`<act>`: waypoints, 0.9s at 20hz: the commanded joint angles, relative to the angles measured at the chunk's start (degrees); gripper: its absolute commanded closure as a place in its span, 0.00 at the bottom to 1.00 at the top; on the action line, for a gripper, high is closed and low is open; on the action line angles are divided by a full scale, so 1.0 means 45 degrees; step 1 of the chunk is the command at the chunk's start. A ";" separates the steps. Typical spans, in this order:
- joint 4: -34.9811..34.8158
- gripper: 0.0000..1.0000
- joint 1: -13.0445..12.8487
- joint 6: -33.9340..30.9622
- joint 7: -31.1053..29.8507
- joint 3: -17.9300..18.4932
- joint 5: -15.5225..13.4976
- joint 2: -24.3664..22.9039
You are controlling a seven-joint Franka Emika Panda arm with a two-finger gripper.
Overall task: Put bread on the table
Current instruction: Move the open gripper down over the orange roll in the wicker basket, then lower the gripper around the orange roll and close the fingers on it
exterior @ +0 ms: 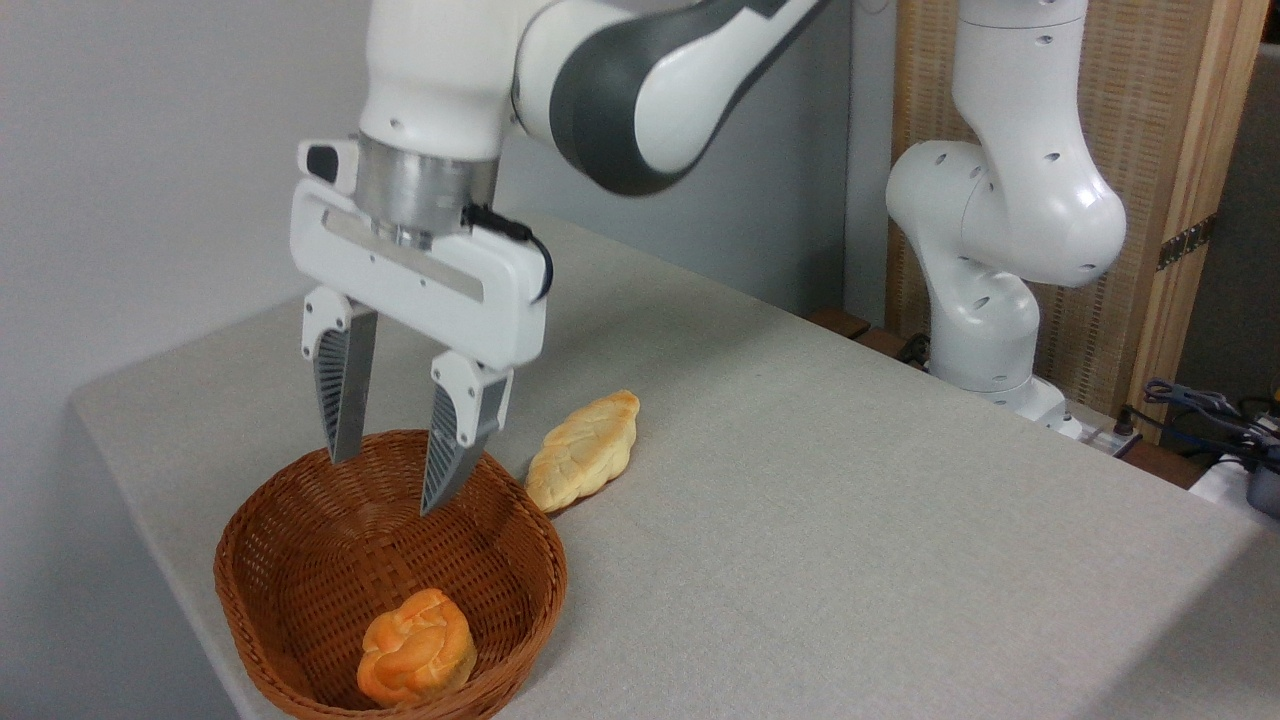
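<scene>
The bread (416,648), a small orange-golden knotted bun, lies inside the brown wicker basket (250,590) near its front wall. The basket stands at the front left of the table (850,500), which is covered in light grey-beige cloth. My gripper (390,480) hangs open above the back part of the basket, fingers pointing down, tips about level with the rim. Nothing is between the fingers (338,400). The bun sits lower and nearer the camera than the fingertips, apart from them.
A longer pale-yellow braided loaf (585,450) lies on the cloth just right of the basket's back rim. The arm's white base (985,340) stands at the table's far right edge. Cables (1200,410) lie beyond it. The table's left edge runs close to the basket.
</scene>
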 commanded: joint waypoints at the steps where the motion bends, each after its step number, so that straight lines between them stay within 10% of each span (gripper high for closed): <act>1: -0.0269 0.00 -0.0091 0.0859 -0.0174 0.0539 0.0085 0.0083; 4: -0.0562 0.00 -0.0091 0.1602 -0.0057 0.0950 0.0279 0.0200; 11: -0.0582 0.00 -0.0091 0.1604 0.0215 0.0951 0.3267 0.0942; 18: -0.0582 0.00 -0.0091 0.1682 0.0197 0.0755 0.3249 0.1196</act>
